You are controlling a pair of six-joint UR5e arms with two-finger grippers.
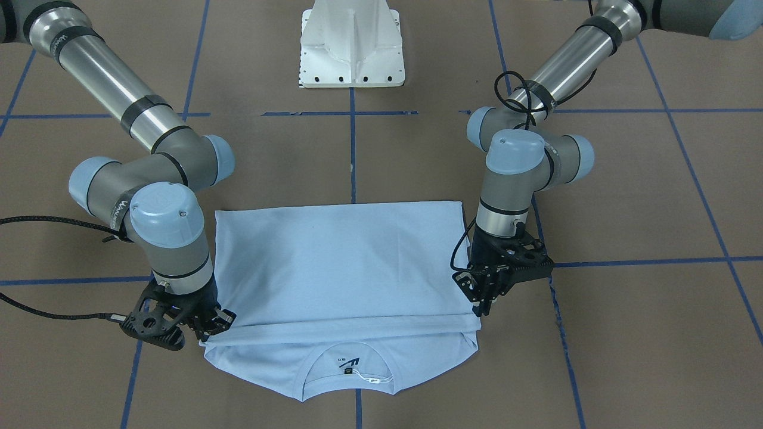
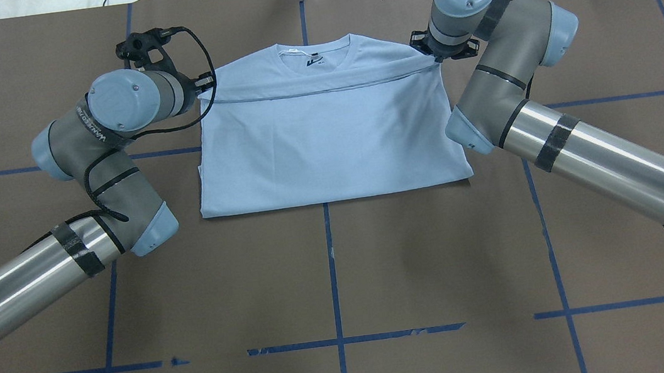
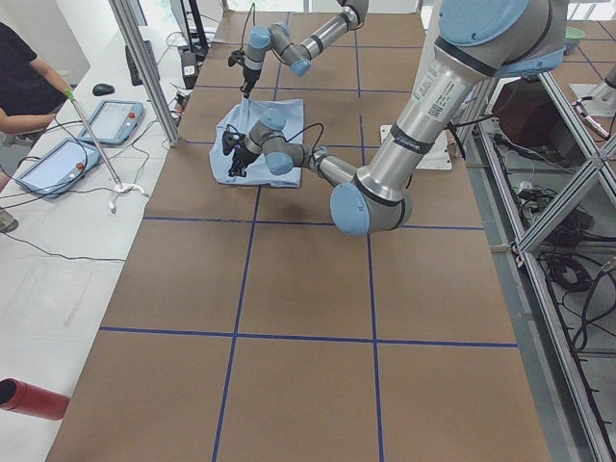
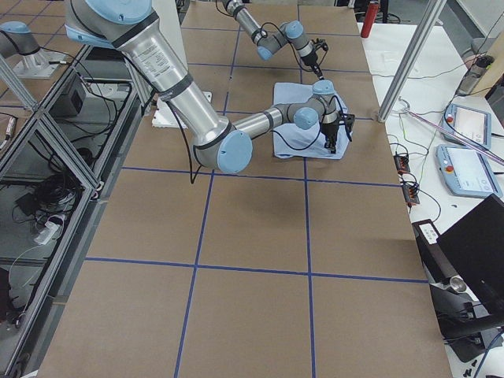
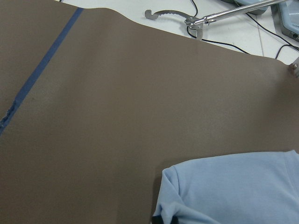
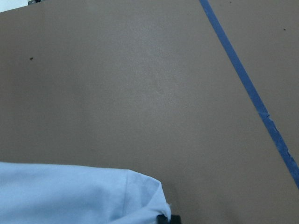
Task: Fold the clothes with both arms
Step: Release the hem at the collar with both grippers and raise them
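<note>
The pale light-blue T-shirt [image 1: 340, 262] lies flat on the brown table, with its lower half folded up over the chest. The folded layer's edge stops just short of the collar [image 1: 351, 363], where a dark logo and a white tag show. The palm print is hidden. My left gripper [image 1: 484, 304] is shut on one end of that edge and stands at the shirt's side in the overhead view [image 2: 203, 91]. My right gripper [image 1: 211, 328] is shut on the other end [image 2: 433, 55]. Each wrist view shows a shirt corner [image 5: 233, 191] [image 6: 70, 191] at its bottom edge.
The white pedestal base [image 1: 351, 47] stands behind the shirt on the robot's side. Blue tape lines [image 2: 331, 256] cross the brown table. In the exterior left view an operator [image 3: 24, 77] and tablets [image 3: 106, 120] are beyond the table's far edge, and a red cylinder [image 3: 29, 399] lies nearby.
</note>
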